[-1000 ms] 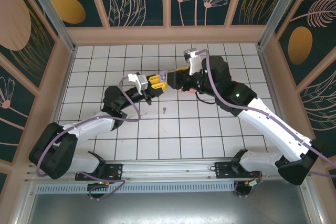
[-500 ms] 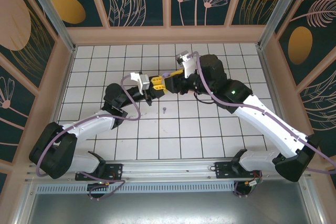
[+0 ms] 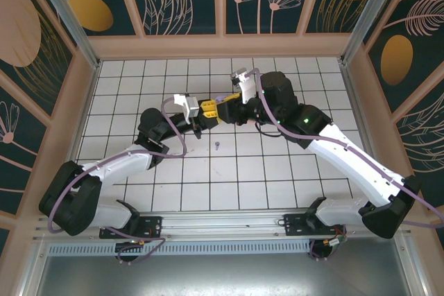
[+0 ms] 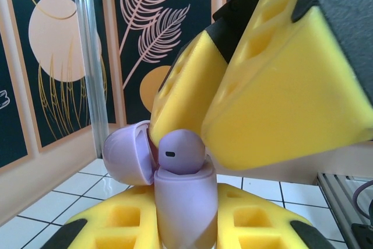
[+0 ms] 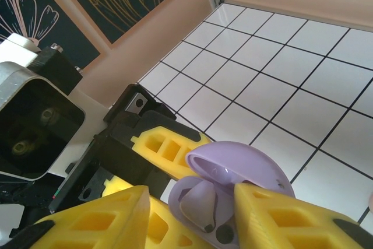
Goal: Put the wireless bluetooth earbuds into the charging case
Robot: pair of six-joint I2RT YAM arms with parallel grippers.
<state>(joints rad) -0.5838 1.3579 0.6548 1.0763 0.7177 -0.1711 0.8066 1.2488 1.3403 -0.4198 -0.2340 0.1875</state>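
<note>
Right gripper [image 3: 223,107] nearer case [image 4: 182,202], loose earbud [image 3: 218,145] seen overhead

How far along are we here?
Done: the lilac plastic charging case is open, clamped in the left gripper, one lilac stemmed earbud sitting in it. In hand: the right gripper straddles that bud, jaws apart. Left: a second lilac earbud lies on the white tiled table.

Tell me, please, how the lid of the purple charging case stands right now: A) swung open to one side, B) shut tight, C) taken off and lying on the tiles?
A: in the left wrist view the lid is hinged back beside the case, and a purple earbud sits in the open top.
</note>
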